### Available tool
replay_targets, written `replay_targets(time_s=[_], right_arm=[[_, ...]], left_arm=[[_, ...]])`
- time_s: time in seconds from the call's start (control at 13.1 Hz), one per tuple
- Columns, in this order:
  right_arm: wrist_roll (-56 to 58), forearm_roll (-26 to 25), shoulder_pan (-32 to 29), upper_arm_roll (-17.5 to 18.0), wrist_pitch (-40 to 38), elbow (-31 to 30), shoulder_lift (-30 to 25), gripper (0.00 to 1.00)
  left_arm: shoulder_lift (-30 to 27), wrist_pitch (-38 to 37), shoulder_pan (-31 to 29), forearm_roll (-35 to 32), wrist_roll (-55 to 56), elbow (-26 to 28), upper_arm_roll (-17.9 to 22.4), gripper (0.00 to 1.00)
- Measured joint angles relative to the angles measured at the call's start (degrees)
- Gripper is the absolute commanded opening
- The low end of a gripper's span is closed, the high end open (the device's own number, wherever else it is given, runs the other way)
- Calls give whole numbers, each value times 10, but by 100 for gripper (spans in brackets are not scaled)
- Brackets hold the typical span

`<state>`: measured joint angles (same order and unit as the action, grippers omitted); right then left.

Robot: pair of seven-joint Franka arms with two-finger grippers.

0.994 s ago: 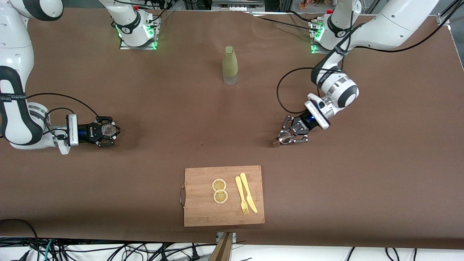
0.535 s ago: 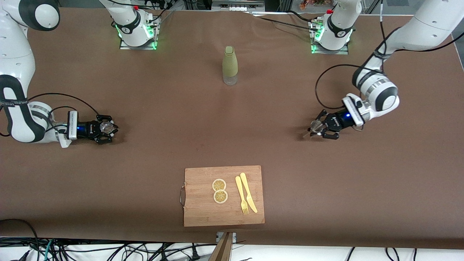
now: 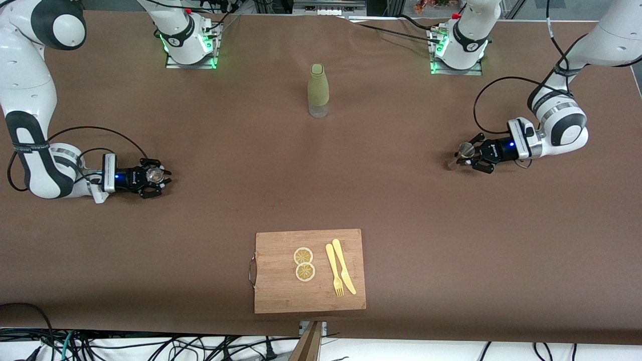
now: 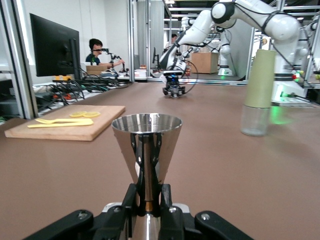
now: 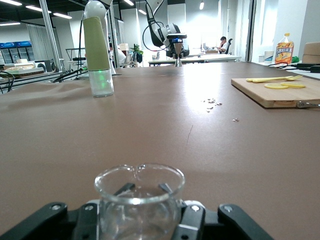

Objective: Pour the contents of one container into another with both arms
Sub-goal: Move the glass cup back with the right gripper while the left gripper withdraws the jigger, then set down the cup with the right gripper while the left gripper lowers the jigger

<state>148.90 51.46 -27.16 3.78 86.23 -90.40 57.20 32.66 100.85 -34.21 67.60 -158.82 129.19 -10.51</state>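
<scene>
The left gripper (image 3: 473, 157) is clamping its fingers tight on the small silver hourglass-shaped metal jigger (image 3: 465, 150), held up above the left arm's end of the brown table (image 3: 321, 190). The right gripper (image 3: 159, 178) is sitting around the small clear glass tumbler (image 3: 154, 175) at the right arm's end; whether its fingers are gripping cannot be told.

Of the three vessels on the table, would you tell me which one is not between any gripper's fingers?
The tall olive-green bottle, standing alone between the two bases. The metal jigger sits in the left gripper, the glass tumbler in the right gripper.
</scene>
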Motion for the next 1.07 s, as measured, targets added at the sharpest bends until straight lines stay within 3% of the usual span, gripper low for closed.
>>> replay_targets(time_s=[0.31,0.69,1.07], right_arm=[[0,-11,-10,-10,-1,11,-14,100],[-19,-48,-20,-69,-31,25,-68,100],[-201,-115,-10,-75,-45,41,-185,100]], left_arm=[[29,-31,-12,-51,-1,-13,25,0],[63,-53,-13,-71,-1,-61,57,0],[90,-59,-13,-74,-2,-90,63,0]])
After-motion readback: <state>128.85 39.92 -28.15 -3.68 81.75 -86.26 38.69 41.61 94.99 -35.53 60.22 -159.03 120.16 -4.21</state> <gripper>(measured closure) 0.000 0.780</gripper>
